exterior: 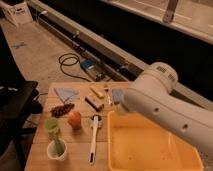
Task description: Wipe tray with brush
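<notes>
tool: hidden, somewhere past the big white arm (167,107) that reaches in from the right over the far edge of the tray; its jaws are spread wide, and nothing can be seen in them
tray (145,147): yellow, shallow, raised rim, on the near right part of the desk (77,147); its far right corner is covered by the arm
brush (94,136): lies flat on the desk just left of the tray, apart from its rim; white handle runs front to back, rounded head at the far end, dark tip at the near end
white cup (56,150): near left, with a green item standing in it
orange-red fruit (74,119): left of the brush head
wooden block (93,102): beyond the brush, dark base
blue cloth (66,93): far left corner
floor: a coiled black cable (69,61) beyond the desk
</notes>
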`<control>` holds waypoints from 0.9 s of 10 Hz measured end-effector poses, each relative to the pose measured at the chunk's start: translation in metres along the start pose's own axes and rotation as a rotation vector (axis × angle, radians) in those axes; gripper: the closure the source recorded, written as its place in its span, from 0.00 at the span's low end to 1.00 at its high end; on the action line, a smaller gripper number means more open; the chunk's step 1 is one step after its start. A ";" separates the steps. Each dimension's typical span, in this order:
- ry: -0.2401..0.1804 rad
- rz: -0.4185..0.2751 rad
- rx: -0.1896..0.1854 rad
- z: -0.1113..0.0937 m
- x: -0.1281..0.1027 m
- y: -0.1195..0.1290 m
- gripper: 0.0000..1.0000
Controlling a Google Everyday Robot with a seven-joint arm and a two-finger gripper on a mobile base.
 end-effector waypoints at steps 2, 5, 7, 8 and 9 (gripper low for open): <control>0.018 -0.108 0.070 0.004 0.014 -0.049 0.34; 0.033 -0.242 0.209 0.027 0.026 -0.098 0.34; 0.022 -0.305 0.279 0.043 0.030 -0.116 0.34; 0.010 -0.329 0.293 0.052 0.029 -0.123 0.34; 0.000 -0.337 0.297 0.058 0.027 -0.129 0.34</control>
